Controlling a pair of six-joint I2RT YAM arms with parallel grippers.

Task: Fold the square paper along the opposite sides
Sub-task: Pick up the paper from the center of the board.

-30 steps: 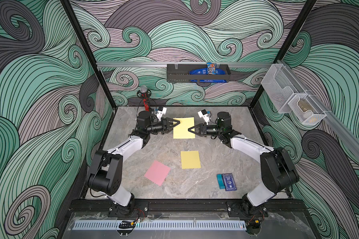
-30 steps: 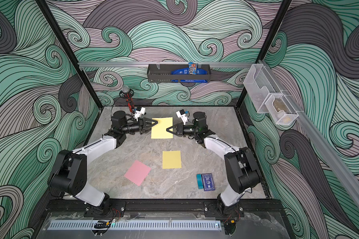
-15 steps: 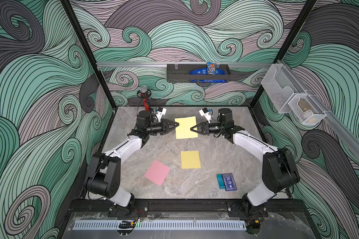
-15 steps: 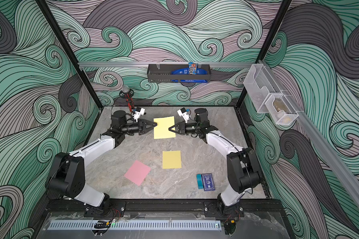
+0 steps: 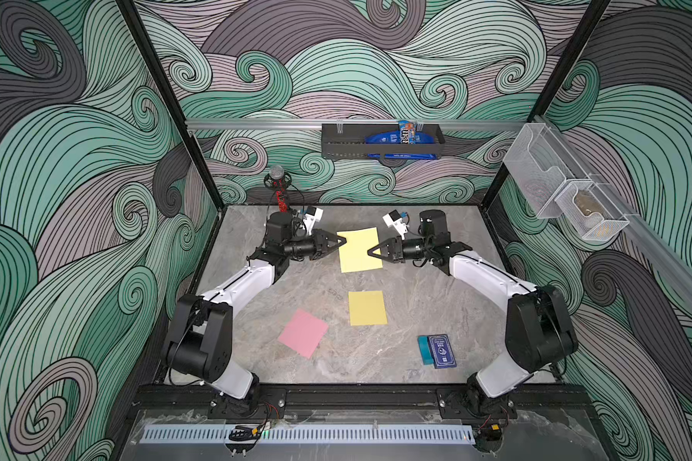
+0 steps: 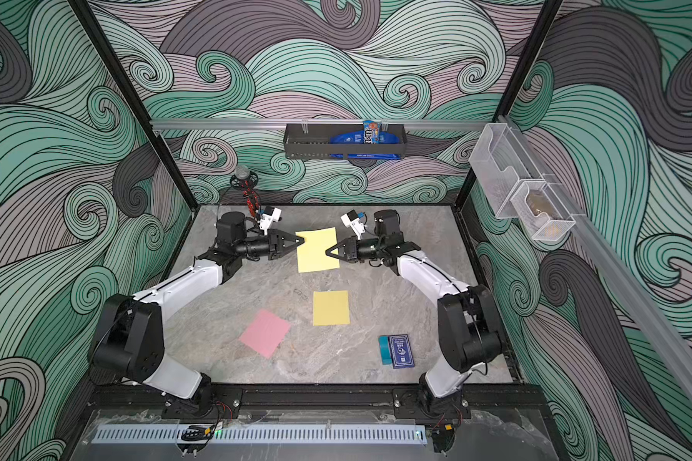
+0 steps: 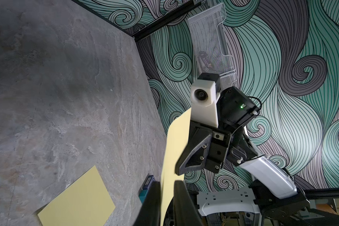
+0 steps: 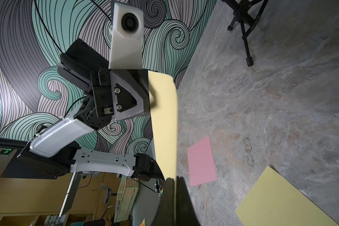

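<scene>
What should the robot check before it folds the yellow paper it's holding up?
1. Right gripper pinches the pale yellow paper: ok.
2. Left gripper clamps the paper: cannot tell; the paper sits between its jaws, which look slightly apart.
3. The grippers are on opposite sides of the paper: ok.
4. Paper is lifted off the table: ok, per both wrist views.
5. Darker yellow sheet, pink sheet and blue card box lie apart from the paper: ok.
</scene>
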